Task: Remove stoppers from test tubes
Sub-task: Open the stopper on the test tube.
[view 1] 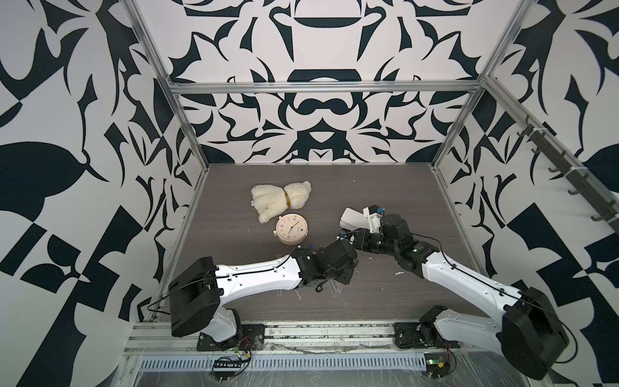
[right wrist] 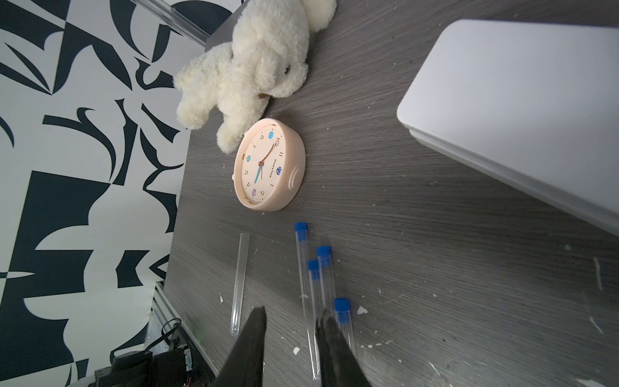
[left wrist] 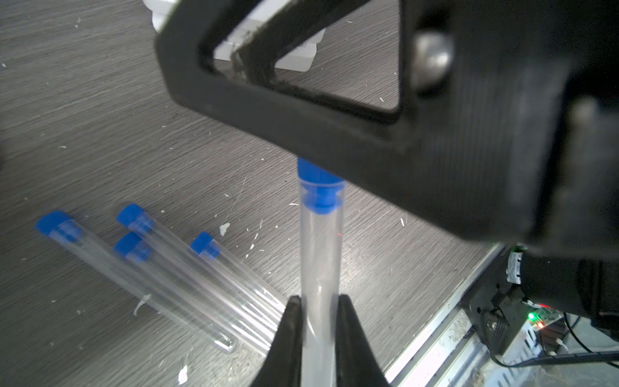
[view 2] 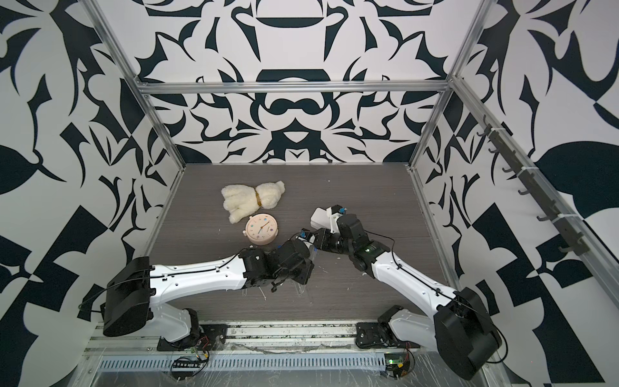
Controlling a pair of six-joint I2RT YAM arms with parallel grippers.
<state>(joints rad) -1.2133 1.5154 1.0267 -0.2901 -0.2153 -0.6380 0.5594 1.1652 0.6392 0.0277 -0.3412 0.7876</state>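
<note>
You are early in the job: by my count one tube of six is done and the second is in hand. Your left claw (left wrist: 318, 303) is clamped tight on the lower part of a tube (left wrist: 321, 261), holding it up off the table (right wrist: 418, 234). Its blue stopper (left wrist: 318, 187) is still seated in the mouth. Your right claw (right wrist: 292, 313) sits right at the top of that stopper. Its jaws stand narrowly apart with nothing visible between the tips, so I judge it has not yet gripped. One bare tube (right wrist: 241, 278) lies unstoppered on the table, near the clock (right wrist: 268, 164). Just beside it lie four capped tubes (right wrist: 325, 278), bunched together and all waiting their turn. Where the removed stopper ended up, I cannot tell.
</note>
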